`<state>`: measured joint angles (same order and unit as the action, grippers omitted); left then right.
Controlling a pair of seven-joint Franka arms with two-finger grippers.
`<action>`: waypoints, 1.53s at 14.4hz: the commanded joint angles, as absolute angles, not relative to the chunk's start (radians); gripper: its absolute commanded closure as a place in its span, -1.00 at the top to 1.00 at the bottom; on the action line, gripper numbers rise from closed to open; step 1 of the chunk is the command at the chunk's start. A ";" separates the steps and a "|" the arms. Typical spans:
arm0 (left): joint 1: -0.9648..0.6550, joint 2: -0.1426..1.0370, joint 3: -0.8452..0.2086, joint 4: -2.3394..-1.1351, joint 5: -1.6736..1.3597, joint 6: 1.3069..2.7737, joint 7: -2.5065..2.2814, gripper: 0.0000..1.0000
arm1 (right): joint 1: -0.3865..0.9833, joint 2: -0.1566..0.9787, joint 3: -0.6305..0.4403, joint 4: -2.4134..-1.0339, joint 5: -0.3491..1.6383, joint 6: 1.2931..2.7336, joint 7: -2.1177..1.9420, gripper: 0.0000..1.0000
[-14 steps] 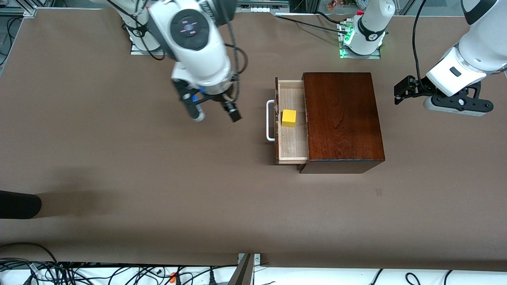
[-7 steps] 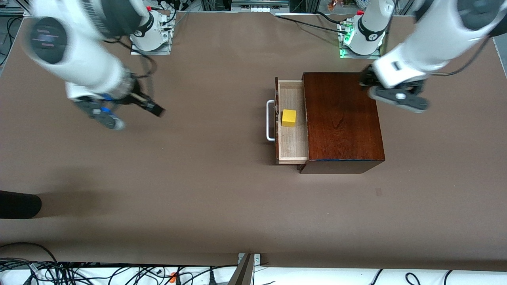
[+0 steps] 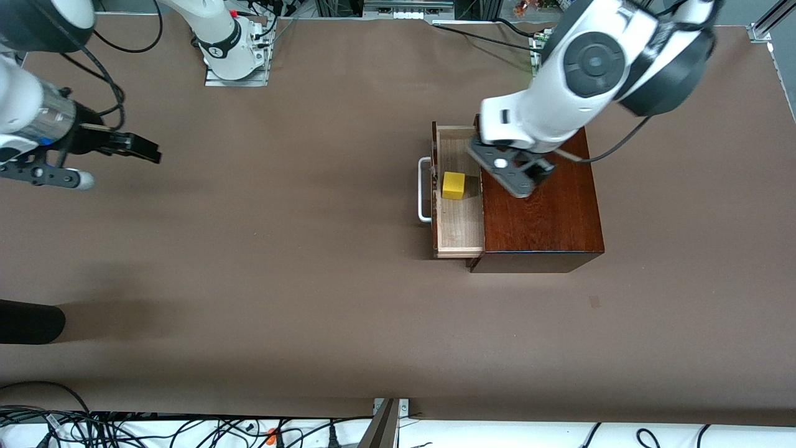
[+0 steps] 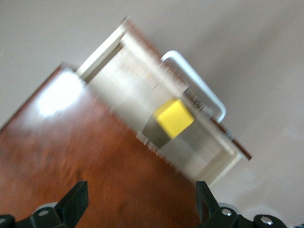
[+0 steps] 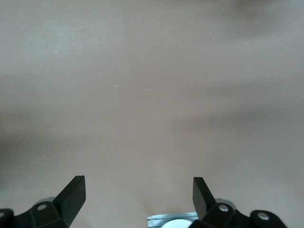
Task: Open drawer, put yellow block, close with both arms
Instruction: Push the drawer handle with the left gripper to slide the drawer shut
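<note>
The drawer [image 3: 460, 233] stands pulled out of the dark mahogany box [image 3: 547, 224], its white handle [image 3: 425, 190] toward the right arm's end of the table. The yellow block [image 3: 453, 185] sits in the pale tray. My left gripper [image 3: 507, 171] hangs over the box top beside the drawer's edge. The left wrist view shows this gripper [image 4: 141, 204] open and empty over the glossy box top [image 4: 71, 156], with the block [image 4: 174, 118] and the handle [image 4: 194, 80] ahead. My right gripper [image 3: 43, 175] is over bare table at the right arm's end, and in its own wrist view it [image 5: 137, 197] is open and empty.
A dark rounded object [image 3: 31, 322] lies at the table's edge near the front camera, at the right arm's end. Cables [image 3: 124, 429] run along the front edge. The right arm's base [image 3: 233, 53] stands at the back.
The left arm swung in from its end of the table to over the box. The right arm swung away from the drawer to its own end. Drawer and block stayed put.
</note>
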<state>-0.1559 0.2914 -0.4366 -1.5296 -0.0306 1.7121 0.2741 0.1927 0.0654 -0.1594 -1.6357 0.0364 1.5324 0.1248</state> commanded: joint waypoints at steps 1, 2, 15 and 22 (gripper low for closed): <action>-0.236 0.382 -0.445 -1.480 -0.051 1.817 0.391 1.00 | -0.056 0.040 0.047 -1.649 0.012 1.546 -0.004 1.00; -0.267 0.405 -0.446 -1.480 -0.052 1.857 0.425 1.00 | -0.061 0.040 0.051 -1.646 0.003 1.546 -0.005 1.00; -0.425 0.606 -0.443 -1.502 0.139 2.020 0.824 1.00 | -0.060 0.023 0.052 -1.646 -0.025 1.565 0.008 1.00; -0.416 0.614 -0.434 -1.543 0.248 1.961 0.816 1.00 | -0.060 0.023 0.049 -1.628 -0.009 1.560 0.015 1.00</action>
